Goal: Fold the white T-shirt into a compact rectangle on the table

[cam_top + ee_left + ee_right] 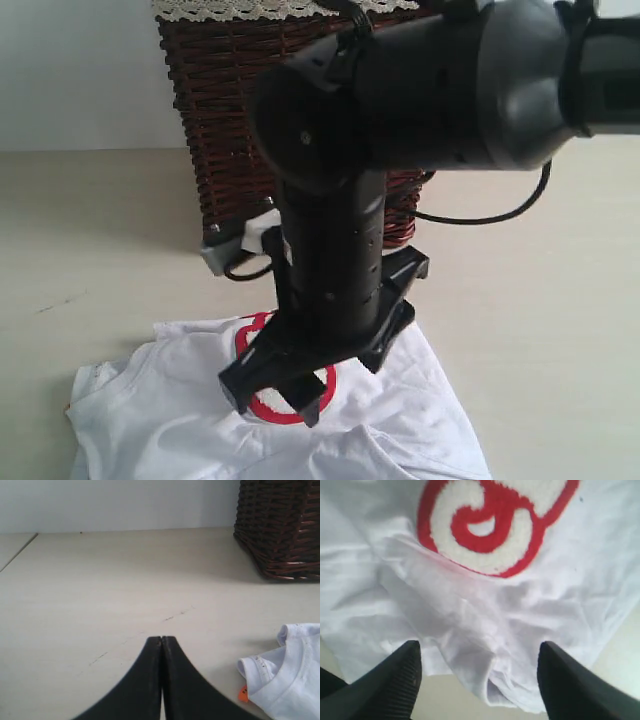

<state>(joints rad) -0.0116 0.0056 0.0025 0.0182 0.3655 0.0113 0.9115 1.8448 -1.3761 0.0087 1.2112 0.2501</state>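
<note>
Broadly, the table (pixel 560 330) fills the scene, pale and flat, with a dark wicker basket (pixel 220 120) standing at its far side against the wall. In front of the basket, well apart from it, the white T-shirt (pixel 160 410) lies crumpled on the table with its red-edged fuzzy letter (pixel 485 525) facing up and a sleeve or hem doubled over beneath it. The right arm reaches down over the shirt and hides much of its middle in the exterior view. Its right claw (pixel 477 652) hangs well above the cloth with the two fingers wide apart and nothing between them, over a raised ridge of doubled fabric. The left claw (pixel 161 640) sits well above bare table beside the collar (pixel 285 680), fingers pressed together and holding nothing; a small orange tag (pixel 243 694) shows at the collar's edge. The shirt looks light, soft and limp, so it will likely sag and drag rather than keep any shape when lifted, and a loose pinch may catch only the top layer. A good hold would probably be on the doubled edge below the right fingers, taking both layers at once. The fuzzy patch looks thicker and may resist a crease.
</note>
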